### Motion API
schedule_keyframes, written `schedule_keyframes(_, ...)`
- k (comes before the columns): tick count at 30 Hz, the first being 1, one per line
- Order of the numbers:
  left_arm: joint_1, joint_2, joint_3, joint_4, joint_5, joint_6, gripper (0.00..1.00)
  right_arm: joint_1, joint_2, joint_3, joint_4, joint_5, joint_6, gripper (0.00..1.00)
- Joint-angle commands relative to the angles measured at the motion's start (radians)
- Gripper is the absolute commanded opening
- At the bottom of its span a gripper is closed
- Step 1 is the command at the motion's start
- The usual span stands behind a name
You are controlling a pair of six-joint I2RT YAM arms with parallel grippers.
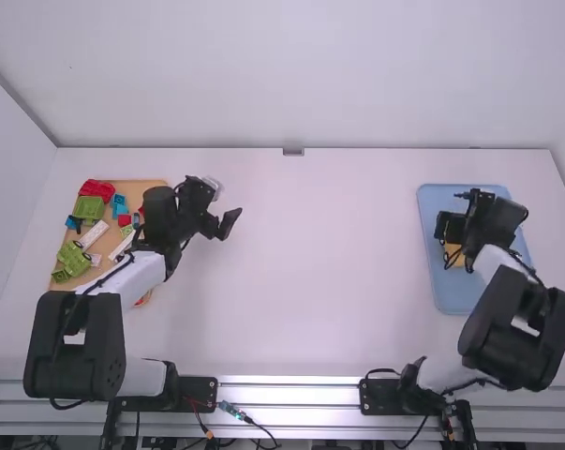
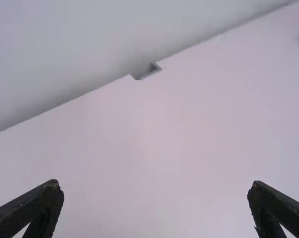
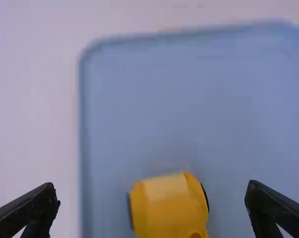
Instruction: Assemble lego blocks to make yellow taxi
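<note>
The yellow taxi lies on the blue tray beneath the right hand, whose released, spread fingers partly block it from above. Beside the left hand, also wide open, mixed blocks crowd a tan board.

Smooth, matt blue tray.

No text, label, brand, number or sign can be read (not so much as a single letter or digit).
</note>
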State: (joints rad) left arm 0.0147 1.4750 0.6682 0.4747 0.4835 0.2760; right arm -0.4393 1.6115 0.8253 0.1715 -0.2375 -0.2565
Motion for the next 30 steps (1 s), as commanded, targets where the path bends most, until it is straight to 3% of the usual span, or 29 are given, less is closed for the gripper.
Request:
schedule_keyframes(1, -0.005, -0.033, -0.007, 0.029, -0.071, -0.134, 0.99, 0.055, -0.081, 0.026, -0.012, 0.014, 0.020, 0.99)
schedule_keyframes(6, -0.005, -0.103, -0.007, 0.063, -0.087, -0.156, 0.99, 0.177, -0.169, 0.027, 0.005, 0.076, 0.010, 0.99)
schedule_keyframes(10, 0.006, -0.198, -0.007, 0.031, -0.194, -0.235, 0.99, 0.265, -0.210, 0.027, -0.010, 0.142, 0.017, 0.99)
schedule_keyframes(13, -0.001, -0.283, 0.011, -0.088, -0.253, -0.254, 0.99, 0.321, -0.224, 0.027, -0.019, 0.178, 0.020, 0.99)
schedule_keyframes(20, -0.002, -0.406, 0.180, -0.599, -0.397, -0.352, 0.99, 0.429, -0.261, 0.045, -0.138, 0.235, 0.021, 0.99)
schedule_keyframes(30, -0.002, -0.425, 0.248, -0.908, -0.368, -0.405, 0.99, 0.535, -0.249, 0.060, -0.292, 0.238, 0.018, 0.99)
